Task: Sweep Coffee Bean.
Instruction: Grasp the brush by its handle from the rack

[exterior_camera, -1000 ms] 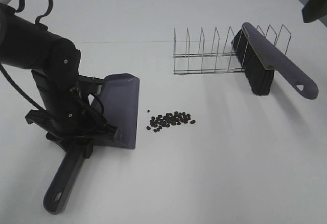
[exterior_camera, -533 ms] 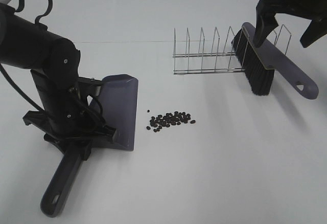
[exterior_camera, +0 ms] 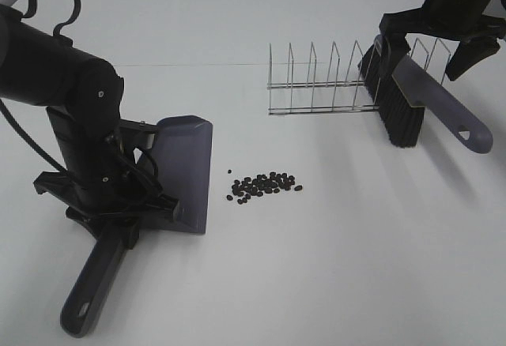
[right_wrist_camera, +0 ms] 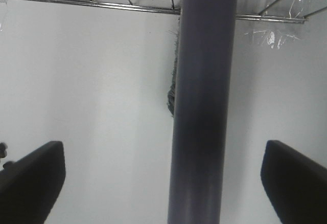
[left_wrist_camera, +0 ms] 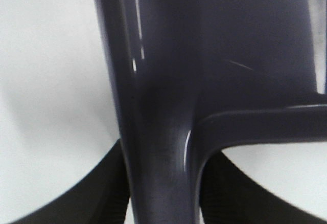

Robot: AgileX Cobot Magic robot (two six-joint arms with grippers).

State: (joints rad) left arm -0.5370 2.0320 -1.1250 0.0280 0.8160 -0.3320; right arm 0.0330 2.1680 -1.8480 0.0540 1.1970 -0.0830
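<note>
The coffee beans [exterior_camera: 265, 186] lie in a small dark cluster on the white table, just right of the grey-purple dustpan [exterior_camera: 188, 171]. My left gripper [exterior_camera: 118, 218] is shut on the dustpan's handle [left_wrist_camera: 158, 132], with the pan resting on the table and its lip facing the beans. A grey-purple brush [exterior_camera: 423, 93] with black bristles leans in a wire rack [exterior_camera: 316, 85]. My right gripper [exterior_camera: 423, 58] is open and straddles the brush's handle [right_wrist_camera: 202, 106]. Its fingers [right_wrist_camera: 30, 178] stand well apart from the handle on each side.
The wire rack stands at the back, right of centre, with the brush at its right end. The dustpan's long handle [exterior_camera: 91, 291] reaches toward the table's front left.
My right gripper has come in from the upper right and moved over the brush handle, open. The left arm and dustpan have shifted slightly left.
</note>
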